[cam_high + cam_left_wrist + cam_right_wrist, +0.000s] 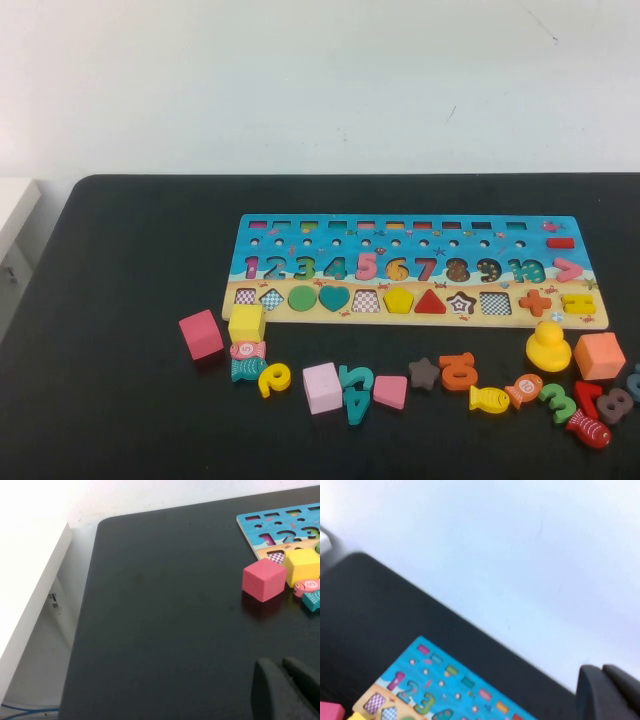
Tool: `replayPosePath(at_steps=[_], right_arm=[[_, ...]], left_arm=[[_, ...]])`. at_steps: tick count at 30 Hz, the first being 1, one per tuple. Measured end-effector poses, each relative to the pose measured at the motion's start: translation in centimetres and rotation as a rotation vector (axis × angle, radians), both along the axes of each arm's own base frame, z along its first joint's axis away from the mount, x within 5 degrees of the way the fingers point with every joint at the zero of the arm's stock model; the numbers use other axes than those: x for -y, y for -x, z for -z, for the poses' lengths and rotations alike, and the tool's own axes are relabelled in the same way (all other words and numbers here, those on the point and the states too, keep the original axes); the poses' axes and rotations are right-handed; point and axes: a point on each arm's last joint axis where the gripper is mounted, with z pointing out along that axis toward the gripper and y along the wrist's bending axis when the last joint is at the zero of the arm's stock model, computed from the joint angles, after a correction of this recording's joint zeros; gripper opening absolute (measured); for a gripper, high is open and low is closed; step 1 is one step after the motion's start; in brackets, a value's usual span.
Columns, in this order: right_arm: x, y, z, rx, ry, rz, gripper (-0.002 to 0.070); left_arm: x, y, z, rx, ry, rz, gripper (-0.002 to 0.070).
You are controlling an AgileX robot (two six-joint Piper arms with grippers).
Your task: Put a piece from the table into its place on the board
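Note:
The small yellow pentagon lies flat in the shape-slot row of the board, between a checkered slot and a red triangle. The board lies on the black table, towards the back. Neither gripper shows in the high view. My left gripper is shut and empty, raised over bare table in front of and left of the board's corner. My right gripper is shut and empty, raised, with the board's left end ahead of it.
In front of the board lie a pink cube, a yellow cube, a light pink cube, a pink pentagon-like piece, a yellow duck, an orange cube, and loose numbers and fish. A white ledge borders the table's left edge.

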Motion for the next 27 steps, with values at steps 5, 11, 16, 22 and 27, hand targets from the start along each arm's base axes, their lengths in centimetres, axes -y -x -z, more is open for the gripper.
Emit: replayPosePath(at_steps=[5, 11, 16, 22, 27], right_arm=[[1.8, 3.9, -3.9, 0.103, -0.017, -0.091, 0.0019], [4.3, 8.1, -6.9, 0.189, -0.022, -0.127, 0.0019], [6.5, 11.3, -7.5, 0.191, 0.013, -0.126, 0.0018], [9.5, 15.1, -5.9, 0.135, 0.077, -0.088, 0.0019], [12.0, 19.0, -2.8, 0.089, 0.113, -0.090, 0.0019]], left_arm=[[0.0, 0.0, 0.0, 0.000, 0.000, 0.000, -0.0001], [0.0, 0.0, 0.0, 0.000, -0.002, 0.001, -0.0002], [0.0, 0.0, 0.0, 0.001, -0.006, 0.002, -0.0002], [0.0, 0.0, 0.0, 0.001, -0.006, 0.002, -0.0002], [0.0, 0.0, 0.0, 0.001, -0.006, 0.002, -0.0002]])
